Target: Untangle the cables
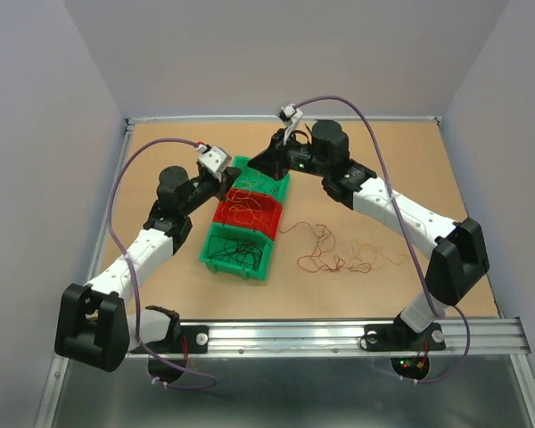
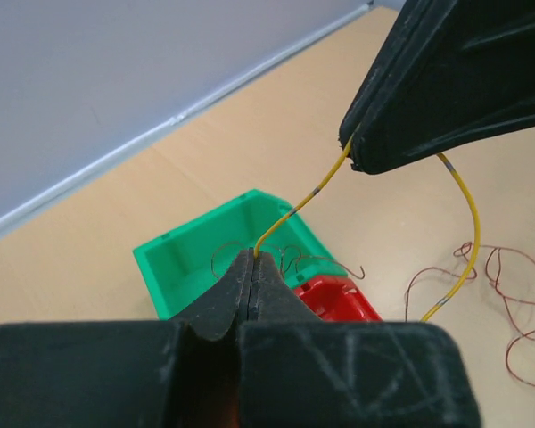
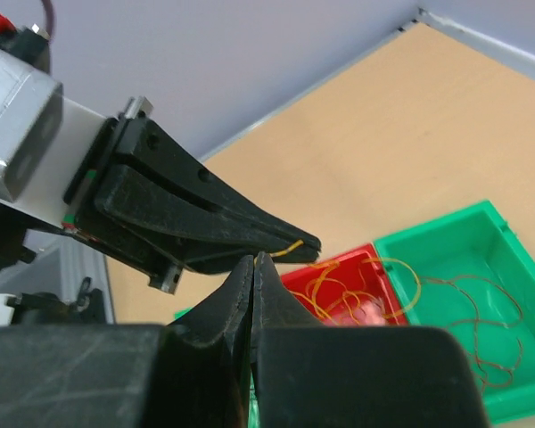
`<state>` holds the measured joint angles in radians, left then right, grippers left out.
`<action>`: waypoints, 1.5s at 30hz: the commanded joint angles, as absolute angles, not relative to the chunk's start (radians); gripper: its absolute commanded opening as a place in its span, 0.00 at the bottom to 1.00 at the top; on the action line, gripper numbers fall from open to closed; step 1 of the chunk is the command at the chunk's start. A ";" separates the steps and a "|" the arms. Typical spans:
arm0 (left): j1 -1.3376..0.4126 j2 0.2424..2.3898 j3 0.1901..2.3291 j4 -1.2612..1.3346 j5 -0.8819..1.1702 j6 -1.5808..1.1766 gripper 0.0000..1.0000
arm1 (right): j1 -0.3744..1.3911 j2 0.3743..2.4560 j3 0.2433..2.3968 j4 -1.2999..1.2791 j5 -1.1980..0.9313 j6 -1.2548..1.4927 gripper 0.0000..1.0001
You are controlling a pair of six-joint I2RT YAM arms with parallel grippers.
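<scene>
Top view, left to right. At left of centre, left gripper (image 1: 234, 176) pressed together on a yellow cable (image 2: 296, 207), hovering over the upper end of the row of bins. In the left wrist view, fingertips (image 2: 252, 266) at lower centre pinched tight on the yellow strand, which climbs up and right to the tip of the right gripper (image 2: 355, 156) in the upper right of that frame; beyond that tip, the same yellow strand arcing down toward lower right.

Centre of the top view: three bins in a diagonal row, touching end to end. Far green bin (image 1: 266, 183) uppermost, with thin brownish wire inside. Red bin (image 1: 225, 217) in the middle, holding orange-yellow loops. Near green bin (image 1: 210, 259) lowest, holding dark curly strands.

Just right of the bins, loose cables (image 1: 325, 253) spread across the tan table (image 1: 410, 152), reddish curls nearest the bins, paler orange ones further right.

Right of centre, upper part of the top view: right gripper (image 1: 260, 164) closed, its tip meeting the left one above the far green bin. In the right wrist view, jaws shut at lower centre, nearly touching the left gripper's fingers (image 3: 276, 236), a short yellow end showing at that tip.
</scene>
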<state>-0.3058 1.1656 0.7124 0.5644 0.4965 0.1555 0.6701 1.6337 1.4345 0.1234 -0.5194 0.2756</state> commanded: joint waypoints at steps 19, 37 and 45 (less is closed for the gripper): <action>-0.310 1.431 0.791 0.238 0.482 0.327 0.26 | 0.756 1.900 1.230 0.290 -0.241 0.166 0.00; -0.244 1.232 0.722 0.314 0.430 0.281 0.72 | 0.798 1.987 1.216 0.258 -0.037 0.138 0.01; -0.183 1.367 0.797 0.374 0.535 0.256 0.78 | 0.798 1.870 1.235 0.255 -0.057 0.123 0.34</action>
